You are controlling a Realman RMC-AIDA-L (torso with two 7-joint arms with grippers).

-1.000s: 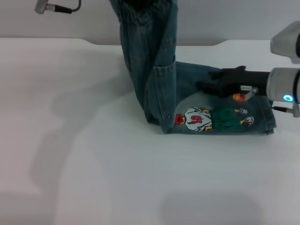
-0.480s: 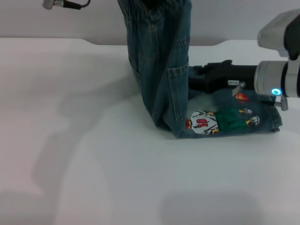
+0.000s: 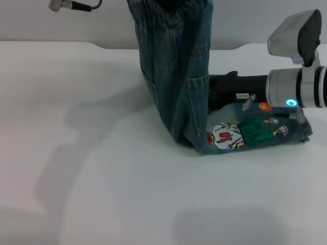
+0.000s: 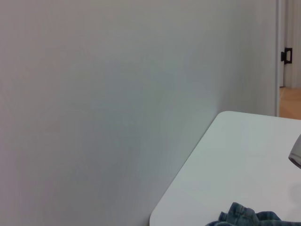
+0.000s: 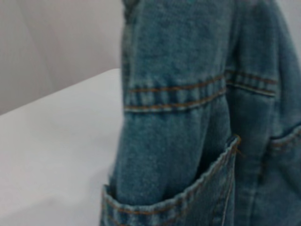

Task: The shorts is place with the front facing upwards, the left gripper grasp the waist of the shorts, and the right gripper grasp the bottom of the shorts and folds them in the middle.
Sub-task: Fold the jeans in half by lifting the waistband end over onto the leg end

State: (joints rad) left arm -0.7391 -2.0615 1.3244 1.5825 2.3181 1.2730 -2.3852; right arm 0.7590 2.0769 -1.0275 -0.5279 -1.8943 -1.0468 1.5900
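The shorts (image 3: pixel 176 66) hang as a tall denim column from the top of the head view. Their ruffled waist (image 3: pixel 153 7) is held up at the frame's top edge by my left gripper (image 3: pixel 168 3), of which only a dark tip shows. The lower part lies flat on the table to the right, print (image 3: pixel 240 133) up, with the leg hems (image 3: pixel 305 130) at the far right. My right gripper (image 3: pixel 214 94), with its blue ring, lies low over the flat part; its tip is hidden behind the hanging denim. The right wrist view is filled by denim with a pocket edge (image 5: pixel 188 141).
The white table (image 3: pixel 102 178) spreads to the left and front. A silver plug with a black cable (image 3: pixel 66 5) hangs at the top left. The left wrist view shows a grey wall, a table corner (image 4: pixel 225 155) and a bit of denim (image 4: pixel 249 217).
My right gripper has slid left along the flat part until its tip is behind the hanging denim. The hanging column and fold have shifted a little to the right.
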